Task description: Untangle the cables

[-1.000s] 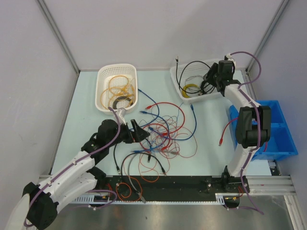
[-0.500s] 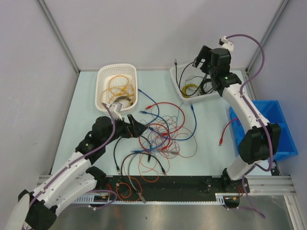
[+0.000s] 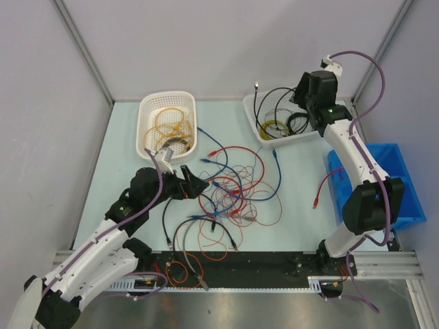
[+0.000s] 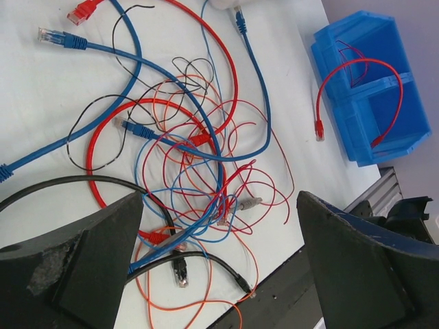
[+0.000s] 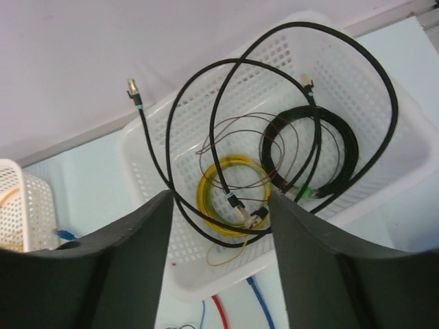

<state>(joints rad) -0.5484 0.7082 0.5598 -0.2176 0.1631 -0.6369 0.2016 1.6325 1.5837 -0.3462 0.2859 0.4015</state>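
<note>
The cables (image 3: 233, 192) lie in a loose tangle of red, blue, orange and black wires mid-table; the left wrist view shows them (image 4: 199, 157) looped through one another. My left gripper (image 3: 195, 183) hovers at the tangle's left edge, wide open (image 4: 219, 205) and holding nothing. My right gripper (image 3: 303, 98) hangs above the right white basket (image 3: 255, 127), open (image 5: 221, 199) and empty. In that basket (image 5: 158, 267) lie a long black cable (image 5: 226, 103), a black coil (image 5: 329, 157) and a yellow coil (image 5: 214, 179).
A second white basket (image 3: 147, 110) at the back left holds orange cable loops. A blue bin (image 3: 405, 199) stands at the right with a red cable (image 3: 322, 185) hanging over its side. A black strip (image 3: 267, 267) runs along the near edge, crossed by orange and black cable ends.
My right gripper has risen out of the right basket and now stands above its far right corner, with the long black cable left draped in the basket. The left arm has barely shifted.
</note>
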